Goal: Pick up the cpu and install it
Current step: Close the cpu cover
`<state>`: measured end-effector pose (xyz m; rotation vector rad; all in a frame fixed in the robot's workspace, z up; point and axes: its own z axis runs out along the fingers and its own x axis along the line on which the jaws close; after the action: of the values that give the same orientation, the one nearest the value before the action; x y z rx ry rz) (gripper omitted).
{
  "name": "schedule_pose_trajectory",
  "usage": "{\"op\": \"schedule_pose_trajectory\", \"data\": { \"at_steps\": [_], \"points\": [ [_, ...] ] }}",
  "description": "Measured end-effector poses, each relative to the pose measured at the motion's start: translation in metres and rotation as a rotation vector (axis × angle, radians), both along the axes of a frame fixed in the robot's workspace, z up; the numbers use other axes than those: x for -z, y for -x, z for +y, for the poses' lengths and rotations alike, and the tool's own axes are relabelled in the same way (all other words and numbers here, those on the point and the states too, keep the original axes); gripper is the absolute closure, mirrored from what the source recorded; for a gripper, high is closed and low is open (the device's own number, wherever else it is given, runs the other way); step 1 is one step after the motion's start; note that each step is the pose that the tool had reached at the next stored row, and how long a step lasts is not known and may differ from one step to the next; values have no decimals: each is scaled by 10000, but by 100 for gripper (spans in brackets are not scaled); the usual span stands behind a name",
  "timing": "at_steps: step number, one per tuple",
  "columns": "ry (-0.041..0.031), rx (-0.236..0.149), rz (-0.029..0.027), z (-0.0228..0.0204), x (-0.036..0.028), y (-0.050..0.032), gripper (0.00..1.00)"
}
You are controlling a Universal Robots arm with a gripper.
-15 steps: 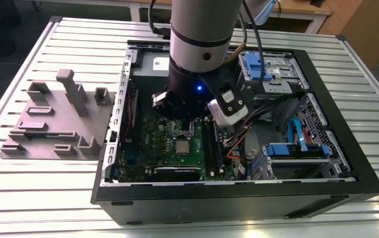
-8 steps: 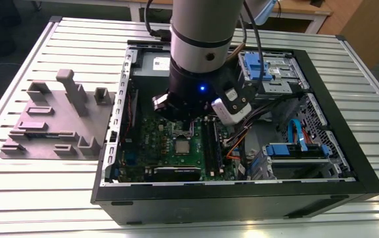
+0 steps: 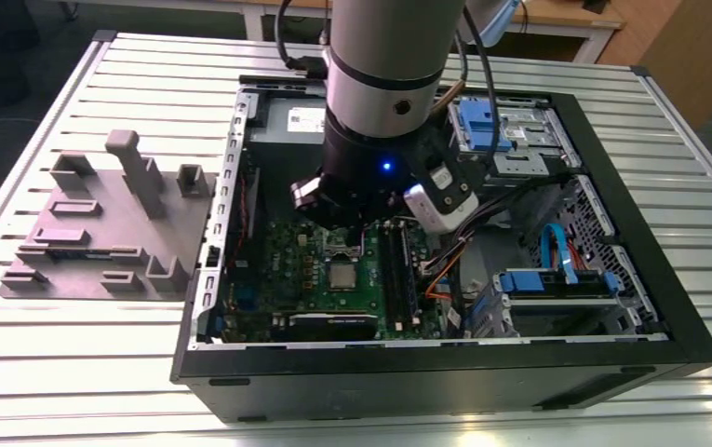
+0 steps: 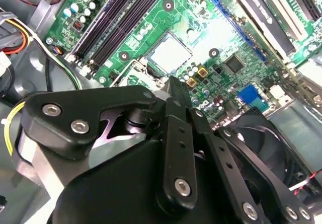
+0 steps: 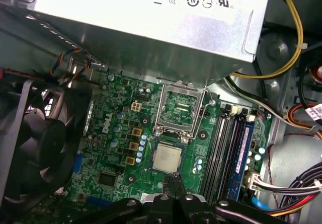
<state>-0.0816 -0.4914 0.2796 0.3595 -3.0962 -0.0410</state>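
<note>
So the cpu [image 5: 166, 158] already sits in its socket at the board's [image 5: 115, 148] centre; gripper [image 5: 173, 183] fingers pinched together, empty, at its 6 o'clock edge. Frame [image 5: 180, 108] looks flipped open, probably needs closing.

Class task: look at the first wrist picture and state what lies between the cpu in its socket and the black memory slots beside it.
In the first wrist view, only green board with a few small pale-blue capacitors separates the cpu from the memory slots.
</note>
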Motion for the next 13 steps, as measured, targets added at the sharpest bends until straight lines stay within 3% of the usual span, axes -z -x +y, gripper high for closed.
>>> {"op": "schedule_pose_trajectory", "data": {
  "at_steps": [4,13],
  "points": [
    [0,-155,0,0,0,0,90],
    [0,-1094,0,-1,1,0,90]
  ]
}}
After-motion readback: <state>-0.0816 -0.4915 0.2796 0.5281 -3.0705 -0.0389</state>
